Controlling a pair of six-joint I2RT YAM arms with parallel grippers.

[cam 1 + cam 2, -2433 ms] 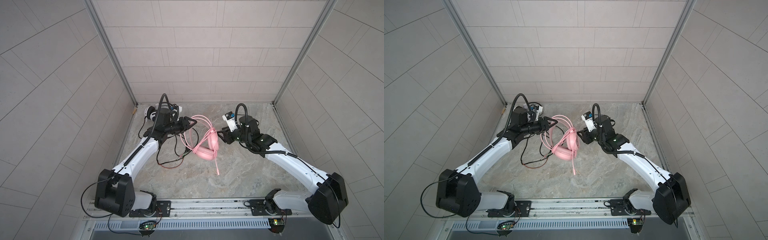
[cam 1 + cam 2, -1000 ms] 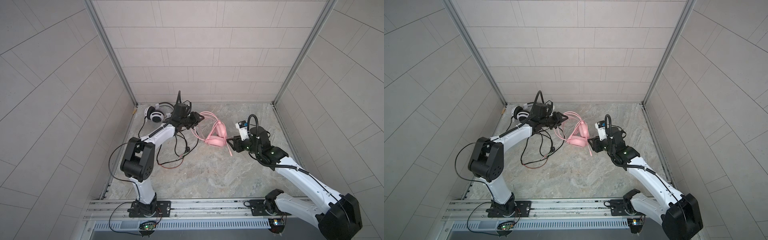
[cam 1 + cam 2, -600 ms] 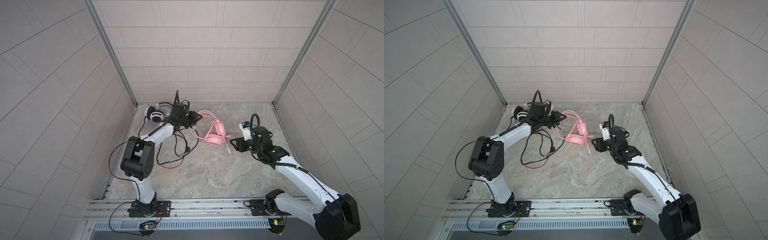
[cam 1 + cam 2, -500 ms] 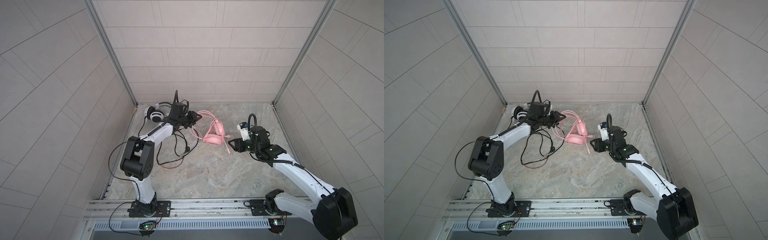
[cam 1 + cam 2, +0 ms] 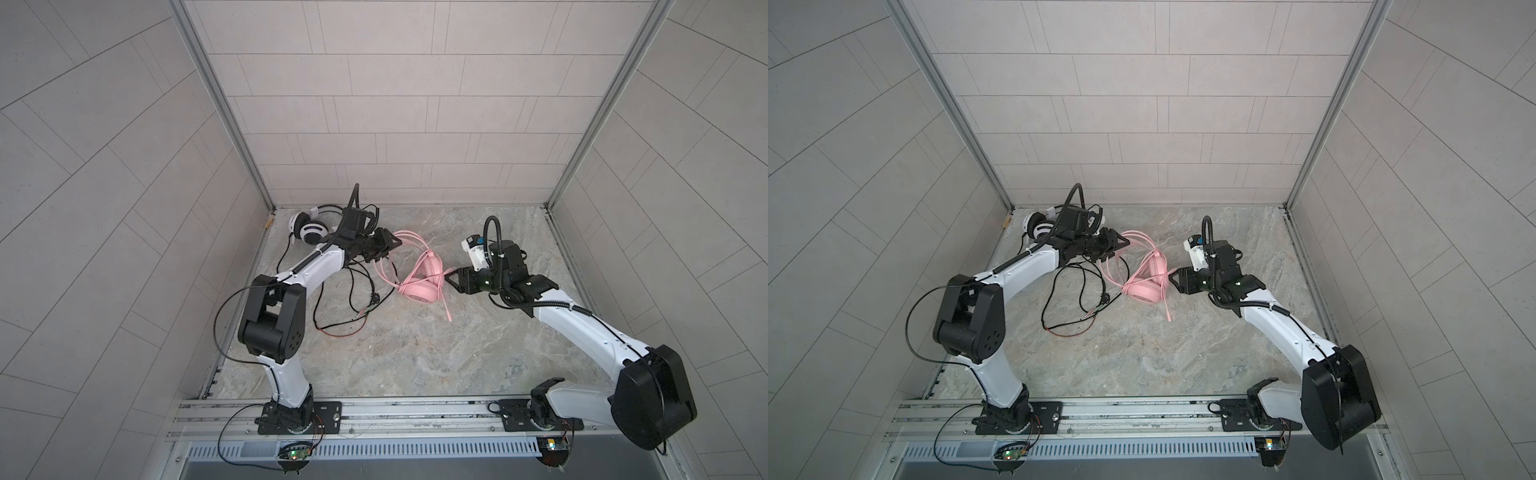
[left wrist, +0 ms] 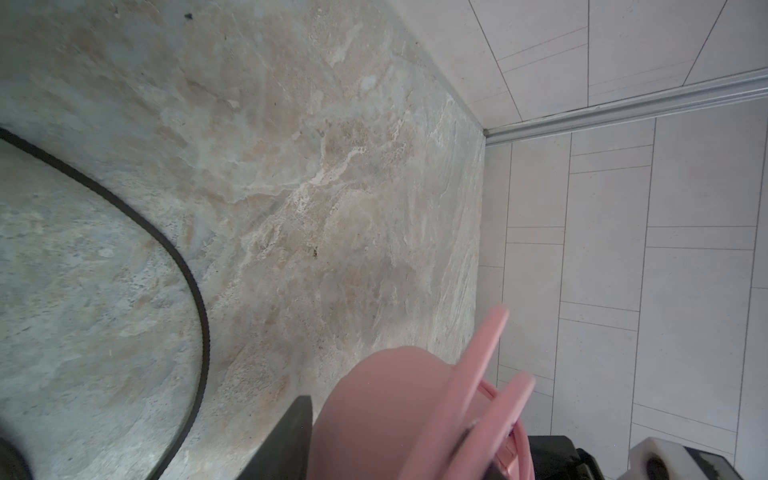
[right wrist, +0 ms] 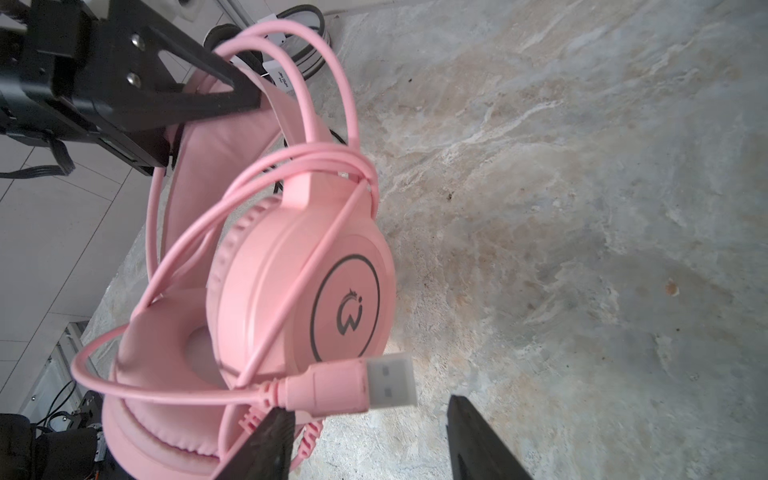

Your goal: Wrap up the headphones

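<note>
- The stone-patterned surface [image 5: 415, 353] fills the lower middle of both top views.
- My left arm reaches from the lower left of the frame up toward the centre. Its claw [image 5: 390, 243] is clamped on the headband of the pink headphones. The right wrist view shows one black finger [image 7: 199, 83] over the band.
- My right arm comes in from the lower right. Its claw [image 5: 451, 279] stands open just to the right of the pink ear cups and grips nothing.
- The pink headphones [image 5: 422, 282] sit just below the centre of both top views, between the two claws. The ear cups hang above the surface.
- The white-and-black headphones [image 5: 309, 228] lie at the upper left corner of the surface, behind the left arm.
- Their thin black cable [image 6: 198, 297] sprawls loose over the left part of the surface.
- The pink cable [image 7: 187, 395] loops several times round the pink band and cups.
- The cable's USB plug [image 7: 388, 380] hangs free just ahead of the gap in the right claw.
</note>
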